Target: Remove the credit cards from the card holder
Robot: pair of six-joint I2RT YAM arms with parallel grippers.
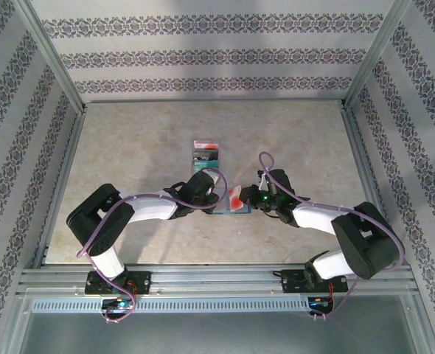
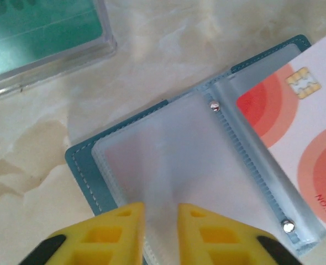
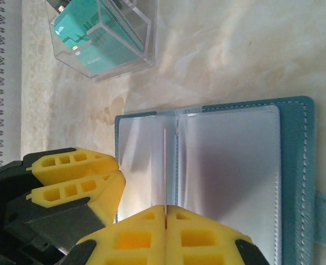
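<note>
The slate-blue card holder [image 1: 223, 211] lies open on the table between my two grippers, its frosted clear sleeves [image 2: 168, 154] facing up. My right gripper [image 3: 166, 212] is shut on a red-and-white credit card [image 2: 295, 110], which stands edge-on [image 3: 165, 165] above the holder's fold [image 3: 177, 160]. In the top view that card [image 1: 236, 198] sits just left of the right gripper [image 1: 253, 199]. My left gripper [image 2: 161, 221] hovers over the holder's left panel [image 2: 80, 165], its jaws a little apart with nothing in the gap. Teal-green credit cards [image 3: 94, 41] lie in a clear box.
The clear plastic box [image 1: 206, 152] holding cards stands just beyond the holder, close to the left gripper's side [image 2: 41, 33]. Patterned walls and metal rails [image 1: 63, 158] enclose the marbled tabletop [image 1: 129, 147].
</note>
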